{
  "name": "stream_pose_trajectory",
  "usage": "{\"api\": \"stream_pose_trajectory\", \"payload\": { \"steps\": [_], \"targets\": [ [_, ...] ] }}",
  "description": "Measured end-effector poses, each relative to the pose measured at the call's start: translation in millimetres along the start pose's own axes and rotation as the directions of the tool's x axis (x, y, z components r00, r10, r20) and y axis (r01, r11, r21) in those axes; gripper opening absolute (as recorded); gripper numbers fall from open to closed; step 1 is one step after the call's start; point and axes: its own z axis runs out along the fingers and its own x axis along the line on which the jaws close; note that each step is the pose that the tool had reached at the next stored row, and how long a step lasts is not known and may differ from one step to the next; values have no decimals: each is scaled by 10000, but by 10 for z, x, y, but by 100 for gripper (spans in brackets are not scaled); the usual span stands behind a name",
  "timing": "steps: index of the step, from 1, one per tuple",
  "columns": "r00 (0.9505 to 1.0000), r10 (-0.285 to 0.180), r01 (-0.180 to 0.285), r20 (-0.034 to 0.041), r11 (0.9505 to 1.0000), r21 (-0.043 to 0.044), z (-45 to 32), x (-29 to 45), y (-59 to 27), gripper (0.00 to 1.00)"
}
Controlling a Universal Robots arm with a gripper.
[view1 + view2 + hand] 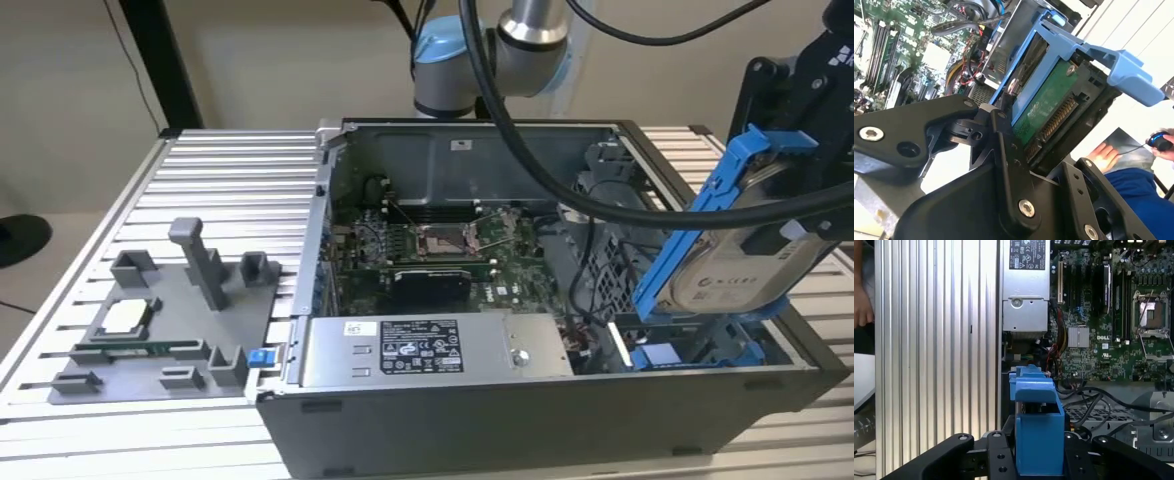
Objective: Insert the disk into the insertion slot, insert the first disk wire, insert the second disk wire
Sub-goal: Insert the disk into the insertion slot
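The gripper (785,200) holds the disk (731,268) aloft, jaws clamped on its two sides. In the first wrist view, black fingers (998,457) press the blue frame from either side. The disk hangs tilted, its lower end close over the slot (687,350), not yet seated. That slot sits in the case (534,420) corner on the exterior view's right, beside the power supply (407,350). In the second wrist view, a person's hand (1104,154) rests past the disk.

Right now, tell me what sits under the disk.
Below the disk, held tilted by the gripper, sits the insertion slot with its blue rails. The disk's lower end covers part of the slot, so that part cannot be seen.
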Motion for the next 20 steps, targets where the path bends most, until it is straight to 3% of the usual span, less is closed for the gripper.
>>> {"api": "stream_pose_trajectory", "payload": {
  "steps": [9, 20],
  "targets": [
    [10000, 0, 0, 1, 10000, -25, 12, 0, -1, 0],
    [10000, -1, 1, -1, 10000, -42, 101, -4, -25, 0]
  ]
}}
